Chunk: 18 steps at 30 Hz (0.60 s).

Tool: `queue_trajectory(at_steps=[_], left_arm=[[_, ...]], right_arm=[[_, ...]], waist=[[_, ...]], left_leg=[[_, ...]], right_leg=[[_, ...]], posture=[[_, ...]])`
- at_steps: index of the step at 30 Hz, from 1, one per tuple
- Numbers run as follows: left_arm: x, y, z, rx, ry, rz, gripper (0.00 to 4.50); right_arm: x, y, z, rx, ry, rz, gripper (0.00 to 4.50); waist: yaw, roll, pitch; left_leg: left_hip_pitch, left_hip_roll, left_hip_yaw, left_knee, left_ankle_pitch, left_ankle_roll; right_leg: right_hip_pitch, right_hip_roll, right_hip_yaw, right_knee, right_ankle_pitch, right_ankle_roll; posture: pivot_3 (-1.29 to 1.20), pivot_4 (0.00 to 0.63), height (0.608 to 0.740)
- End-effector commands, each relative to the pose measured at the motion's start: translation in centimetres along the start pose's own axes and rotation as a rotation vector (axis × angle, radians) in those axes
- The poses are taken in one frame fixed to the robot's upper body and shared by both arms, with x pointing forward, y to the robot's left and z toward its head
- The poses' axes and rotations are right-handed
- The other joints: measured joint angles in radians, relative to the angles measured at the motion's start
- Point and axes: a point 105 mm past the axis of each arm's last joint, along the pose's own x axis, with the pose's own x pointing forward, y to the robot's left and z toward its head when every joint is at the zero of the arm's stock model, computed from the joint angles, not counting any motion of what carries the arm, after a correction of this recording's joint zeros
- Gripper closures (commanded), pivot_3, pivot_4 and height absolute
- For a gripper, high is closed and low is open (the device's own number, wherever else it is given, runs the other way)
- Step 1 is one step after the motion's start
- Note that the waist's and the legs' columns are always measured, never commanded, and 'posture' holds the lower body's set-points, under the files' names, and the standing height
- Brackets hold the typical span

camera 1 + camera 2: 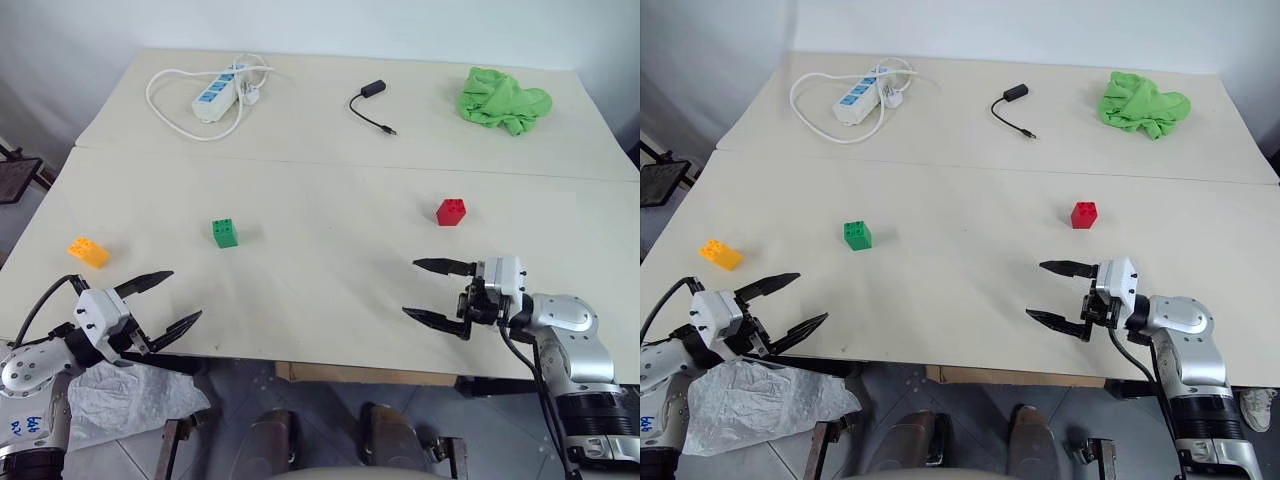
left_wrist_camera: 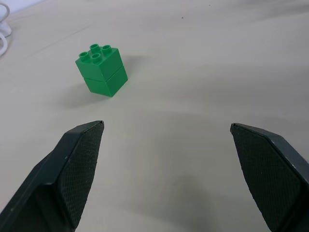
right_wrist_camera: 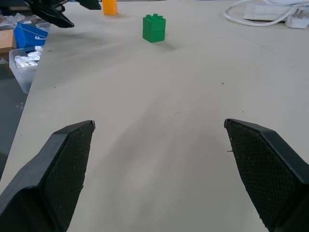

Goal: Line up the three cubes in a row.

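Both our left gripper point(image 1: 168, 298) and right gripper point(image 1: 428, 290) hover spread and empty over the cream counter point(image 1: 330, 200), nothing lined up yet: the small green studded plastic brick point(image 1: 225, 232) sits between the orange-yellow brick point(image 1: 88, 251) and the red brick point(image 1: 450, 211), all well apart.

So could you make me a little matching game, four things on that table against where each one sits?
Things:
1. red brick
2. green brick
3. orange-yellow brick
4. green cloth

Places:
A. far right corner of the table
B. near the table's left edge, just beyond the left end effector
C. just beyond the right end effector
D. between the other two bricks, left of the middle

Pairs: 1-C, 2-D, 3-B, 4-A
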Motion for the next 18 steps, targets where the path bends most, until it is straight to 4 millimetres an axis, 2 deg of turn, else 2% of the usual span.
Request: queue_trajectory(at_steps=[1, 4, 8, 9, 12, 15, 18], left_arm=[[0.2, 0.7, 1.1, 0.021, -0.038, 0.041, 0.03], [0.8, 1.0, 2.7, -0.004, -0.099, 0.039, 0.03], [2.1, -0.8, 4.5, -0.106, -0.181, -0.07, 0.03], [2.5, -1.1, 4.8, -0.11, -0.192, -0.084, 0.03], [4.3, -2.8, 6.0, -0.114, -0.225, -0.21, 0.03], [5.9, -4.1, 7.0, -0.149, -0.261, -0.287, 0.03], [7.0, -4.6, 7.3, -0.17, -0.28, -0.313, 0.03]], right_arm=[[0.1, 0.1, 0.8, -0.047, -0.022, 0.012, 0.0], [-0.2, -0.4, 1.1, -0.06, -0.042, -0.043, 0.0], [-2.0, -1.2, 2.0, -0.05, -0.077, -0.197, 0.0], [-2.9, -1.6, 2.2, -0.037, -0.086, -0.262, 0.0], [-7.3, -2.4, 2.1, -0.034, -0.073, -0.53, 0.0], [-9.9, -1.9, 0.6, -0.013, -0.009, -0.68, 0.0], [-11.3, -1.6, -0.4, -0.01, 0.034, -0.769, 0.0]], waist=[[0.0, 0.0, 0.0], [0.0, 0.0, 0.0], [0.004, 0.0, 0.0], [0.005, 0.0, 0.0], [0.017, 0.0, 0.0], [0.024, 0.0, 0.0], [0.022, 0.001, -0.001]], left_leg=[[0.0, 0.0, 0.0, 0.0, 0.0, 0.0], [0.0, 0.0, 0.0, 0.0, 0.0, 0.0], [0.0, 0.0, -0.001, 0.001, 0.0, 0.0], [0.0, 0.0, -0.001, 0.001, -0.001, 0.0], [0.0, -0.001, -0.001, 0.001, -0.001, 0.0], [0.0, -0.001, 0.0, 0.001, -0.001, 0.0], [0.0, 0.0, 0.002, 0.001, -0.001, 0.0]], right_leg=[[0.0, 0.0, 0.0, 0.0, 0.0, 0.0], [0.0, 0.0, 0.0, 0.0, 0.0, 0.0], [0.0, 0.0, 0.0, 0.0, 0.0, 0.0], [0.0, 0.0, 0.0, 0.0, 0.0, 0.0], [0.001, 0.0, 0.0, 0.0, 0.0, 0.0], [0.001, 0.0, 0.0, 0.0, 0.0, 0.0], [0.001, 0.001, 0.001, 0.0, 0.0, 0.0]], posture=[[0.0, 0.15, 0.74], [0.0, 0.15, 0.74], [0.0, 0.15, 0.74], [0.0, 0.15, 0.74], [0.0, 0.15, 0.74], [0.0, 0.15, 0.74], [0.0, 0.15, 0.74]])
